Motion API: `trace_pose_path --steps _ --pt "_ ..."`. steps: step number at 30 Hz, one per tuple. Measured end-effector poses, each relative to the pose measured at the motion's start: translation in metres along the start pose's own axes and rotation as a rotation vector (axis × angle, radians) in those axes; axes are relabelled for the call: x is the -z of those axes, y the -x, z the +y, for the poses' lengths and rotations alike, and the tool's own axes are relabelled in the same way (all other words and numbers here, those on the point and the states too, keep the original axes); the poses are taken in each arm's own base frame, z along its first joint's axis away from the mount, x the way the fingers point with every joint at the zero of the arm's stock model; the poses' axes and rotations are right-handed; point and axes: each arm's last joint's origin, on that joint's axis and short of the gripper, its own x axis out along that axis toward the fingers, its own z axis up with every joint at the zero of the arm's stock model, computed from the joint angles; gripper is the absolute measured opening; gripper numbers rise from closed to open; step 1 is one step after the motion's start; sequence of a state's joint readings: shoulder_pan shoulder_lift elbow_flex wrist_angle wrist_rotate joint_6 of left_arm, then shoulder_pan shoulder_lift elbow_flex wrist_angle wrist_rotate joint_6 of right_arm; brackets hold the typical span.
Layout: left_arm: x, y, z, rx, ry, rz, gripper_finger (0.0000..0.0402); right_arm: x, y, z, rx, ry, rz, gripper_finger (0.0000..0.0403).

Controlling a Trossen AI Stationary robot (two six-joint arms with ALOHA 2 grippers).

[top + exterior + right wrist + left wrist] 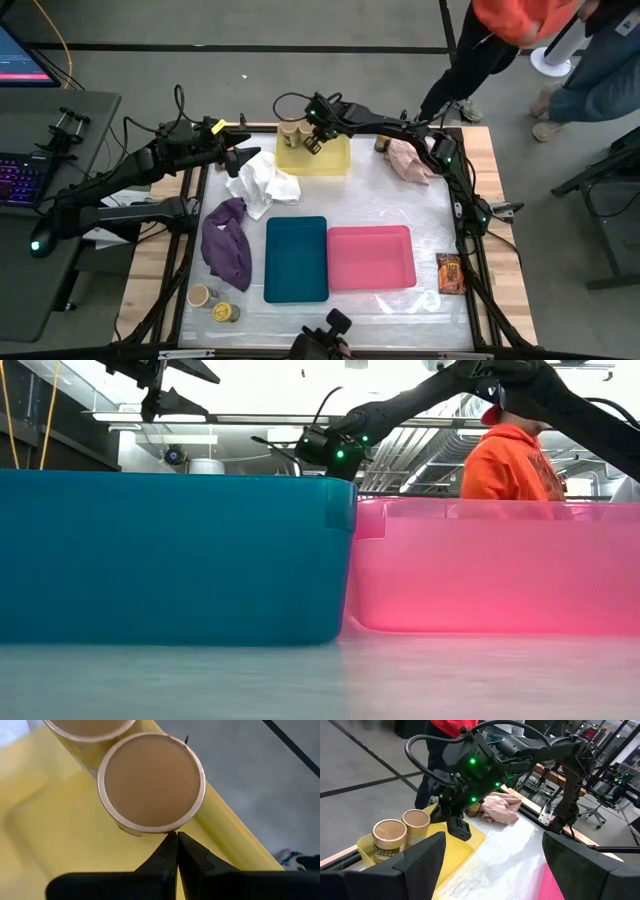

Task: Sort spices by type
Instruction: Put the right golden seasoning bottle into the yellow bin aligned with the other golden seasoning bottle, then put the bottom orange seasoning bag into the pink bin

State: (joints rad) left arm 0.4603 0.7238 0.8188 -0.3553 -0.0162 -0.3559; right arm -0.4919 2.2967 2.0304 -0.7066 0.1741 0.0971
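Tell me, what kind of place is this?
Probably a robotics lab or workshop: two dark robot arms work over a wooden table, a laptop sits beside it, and bare ceiling ducts show behind.

Tan-lidded jars: three, two (290, 129) in the yellow tray, one (201, 295) near the front edge
Yellow-lidded jars: one (227, 313) seen clearly
Foil packets: one (450, 272) visible
Trays: three, yellow (335, 160), teal (296, 258), pink (370, 257)
Cloths: three, white (265, 184), purple (229, 243), pink (409, 160)

Table (500, 290) bears trays, cloths, jars, perhaps a packet (450, 272).
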Motion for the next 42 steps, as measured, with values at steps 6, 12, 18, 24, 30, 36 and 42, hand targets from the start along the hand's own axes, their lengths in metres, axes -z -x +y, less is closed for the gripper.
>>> trace_pose_path --steps 6,12,18,24,30,36,42 --pt "0.000 0.000 0.000 0.000 -0.010 0.000 0.0320 -0.003 0.000 0.001 -0.006 0.009 -0.027 0.0001" --pt "0.001 0.000 0.000 -0.005 -0.051 0.014 0.0320 -0.004 0.030 -0.011 0.013 0.043 0.033 0.0000" --pt "0.002 -0.002 0.000 0.003 -0.053 0.028 0.0320 0.004 0.077 -0.014 -0.087 0.092 0.151 0.0000" --pt "0.005 -0.009 -0.002 0.088 -0.051 0.088 0.0320 0.031 0.115 0.018 -0.188 0.177 0.395 0.0000" --pt "0.010 -0.016 -0.002 0.129 -0.076 0.147 0.0320 0.083 0.164 0.061 -0.151 0.147 0.535 0.0000" --pt "0.012 -0.018 -0.003 0.168 -0.079 0.182 0.0320 0.170 0.236 0.075 -0.131 -0.209 0.643 0.0001" --pt "0.013 -0.022 -0.003 0.176 -0.078 0.194 0.0320 0.249 0.292 0.081 -0.092 -0.563 0.743 0.0001"
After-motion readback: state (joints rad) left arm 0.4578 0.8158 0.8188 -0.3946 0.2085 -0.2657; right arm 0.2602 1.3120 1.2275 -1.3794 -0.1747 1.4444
